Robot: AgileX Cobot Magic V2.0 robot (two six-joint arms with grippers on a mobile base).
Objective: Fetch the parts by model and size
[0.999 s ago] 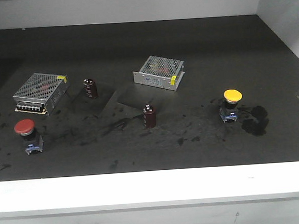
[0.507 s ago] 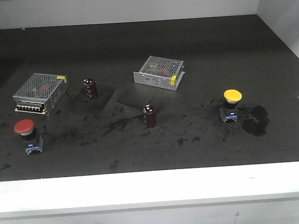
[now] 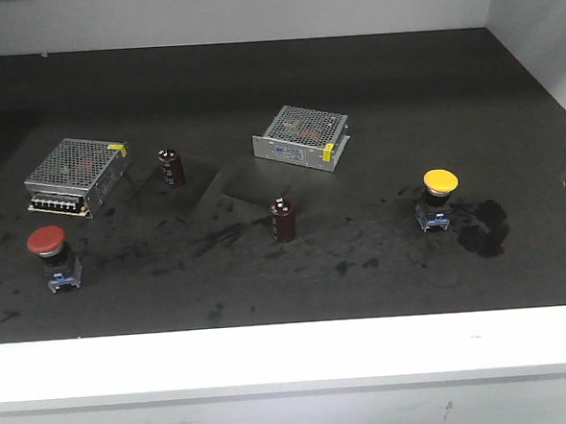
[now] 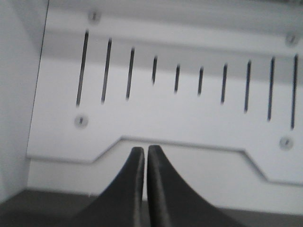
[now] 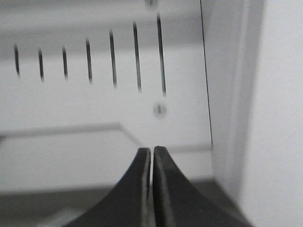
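While left jaws, right jaws pressed together, red switch [image 3: 51, 255] near table [image 3: 372, 101] front edge, yellow switch [image 3: 438, 198] apart.

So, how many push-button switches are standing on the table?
2. The red-capped switch stands at the front left; the yellow-capped switch stands at the right. None seems hidden.

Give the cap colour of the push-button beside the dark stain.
Yellow cap, clearest in the front-facing view.

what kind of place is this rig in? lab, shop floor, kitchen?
Likely an electronics lab bench or parts station: a stained black worktop walled in white, carrying loose components: two mesh-topped metal boxes, two maroon capacitors, a red-capped switch and a yellow-capped switch.
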